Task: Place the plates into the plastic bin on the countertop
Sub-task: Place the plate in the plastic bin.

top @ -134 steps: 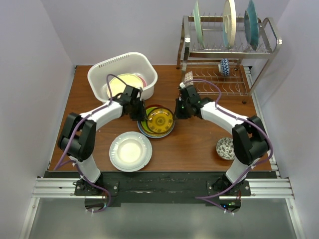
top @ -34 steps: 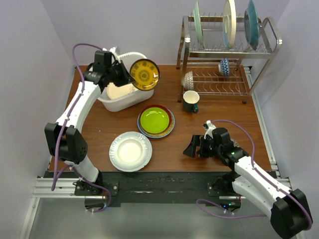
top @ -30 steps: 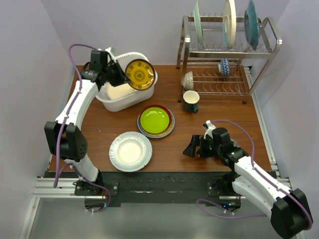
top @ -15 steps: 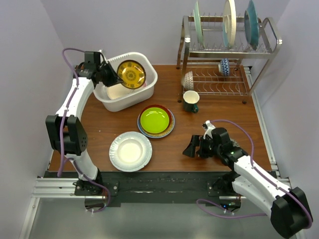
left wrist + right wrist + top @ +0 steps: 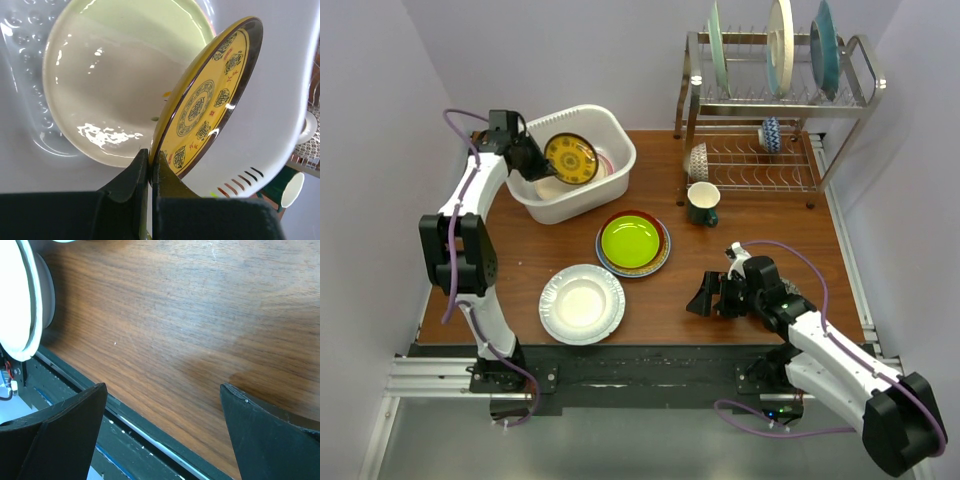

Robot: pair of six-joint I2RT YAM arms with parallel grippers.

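Observation:
My left gripper (image 5: 535,161) (image 5: 151,152) is shut on the rim of a yellow patterned plate (image 5: 570,158) (image 5: 210,105). It holds the plate on edge inside the white plastic bin (image 5: 617,172) (image 5: 270,120), above a cream plate (image 5: 110,85) lying in the bin. On the countertop (image 5: 520,260) sits a stack of plates with a lime one on top (image 5: 631,240), and a white plate (image 5: 582,303) (image 5: 25,305) lies nearer the front. My right gripper (image 5: 703,297) (image 5: 162,390) stands open and holds nothing, low over bare wood at the front right.
A steel wire dish rack (image 5: 770,110) stands at the back right with three plates upright (image 5: 780,45) and a small bowl (image 5: 771,133) on its lower shelf. Another patterned bowl (image 5: 698,160) is on that shelf too, and a dark green mug (image 5: 702,203) stands in front of the rack.
My left arm has carried the yellow plate leftward and up, from the plate stack to inside the bin. The right arm has moved down toward the front right and opened its gripper.

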